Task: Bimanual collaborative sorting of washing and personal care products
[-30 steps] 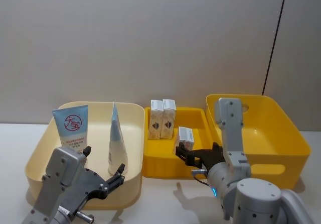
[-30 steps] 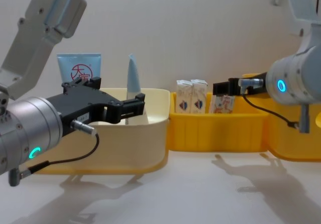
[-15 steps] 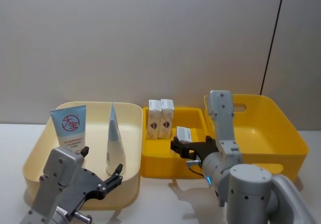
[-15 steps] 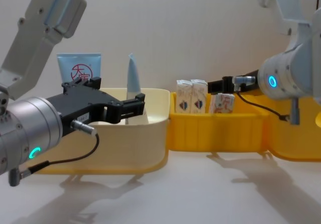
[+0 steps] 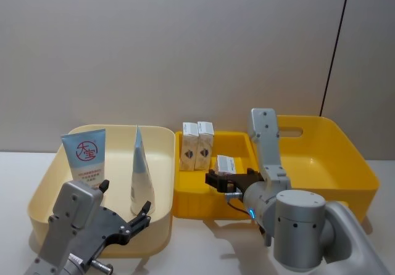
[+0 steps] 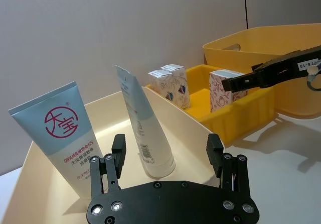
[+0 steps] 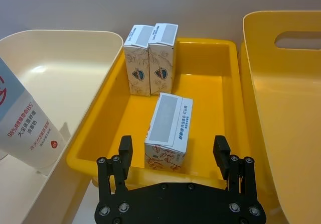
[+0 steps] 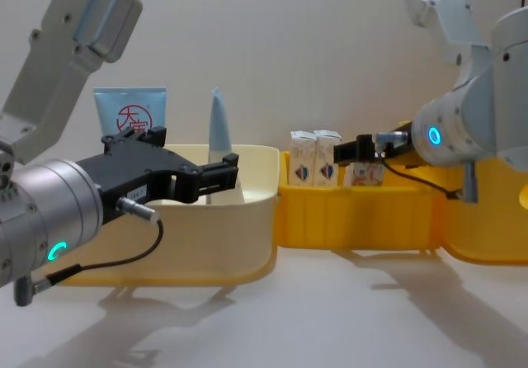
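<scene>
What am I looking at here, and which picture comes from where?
This is a two-armed robot sorting toiletries on a white table. One picture looks down from its head, one looks across from its chest, and one comes from each wrist. Two tubes stand in the cream bin. Three cartons sit in the small yellow bin, beside a larger yellow bin. The left gripper, open, hovers near the tubes. The right gripper, open, is lined up on the lone carton. Neither holds anything.
</scene>
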### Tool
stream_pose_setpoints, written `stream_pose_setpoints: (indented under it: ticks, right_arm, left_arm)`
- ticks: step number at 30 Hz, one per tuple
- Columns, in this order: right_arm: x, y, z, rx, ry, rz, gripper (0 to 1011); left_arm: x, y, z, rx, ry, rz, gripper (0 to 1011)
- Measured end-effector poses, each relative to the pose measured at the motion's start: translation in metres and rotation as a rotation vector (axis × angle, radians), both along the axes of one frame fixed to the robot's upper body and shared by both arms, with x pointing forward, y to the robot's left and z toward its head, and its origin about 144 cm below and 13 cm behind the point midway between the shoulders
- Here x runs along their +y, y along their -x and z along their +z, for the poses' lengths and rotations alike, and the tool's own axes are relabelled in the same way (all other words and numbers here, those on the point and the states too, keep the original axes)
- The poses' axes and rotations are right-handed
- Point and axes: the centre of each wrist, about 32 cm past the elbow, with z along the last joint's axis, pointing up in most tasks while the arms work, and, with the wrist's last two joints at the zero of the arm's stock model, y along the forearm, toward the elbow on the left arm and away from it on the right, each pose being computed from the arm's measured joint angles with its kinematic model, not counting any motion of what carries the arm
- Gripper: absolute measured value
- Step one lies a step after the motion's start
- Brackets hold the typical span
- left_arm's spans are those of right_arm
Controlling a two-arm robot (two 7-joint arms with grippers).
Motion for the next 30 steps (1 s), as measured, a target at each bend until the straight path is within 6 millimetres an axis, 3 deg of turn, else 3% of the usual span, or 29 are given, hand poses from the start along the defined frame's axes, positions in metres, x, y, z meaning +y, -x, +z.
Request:
stream_pose_setpoints:
  ticks: [18,23,30]
  right_arm:
    - [0.004,-0.013,-0.002,0.003,-0.048,0.029,1001]
    - [0.005,-0.015,-0.003,-0.001,-0.056,0.034,925]
    - [0.005,-0.016,-0.003,-0.004,-0.061,0.038,699]
  left_arm:
    - [0.0,0.0,0.0,0.0,0.0,0.0,1001]
    - [0.0,0.0,0.0,0.0,0.0,0.0,1002]
    - [0.0,0.0,0.0,0.0,0.0,0.0,1002]
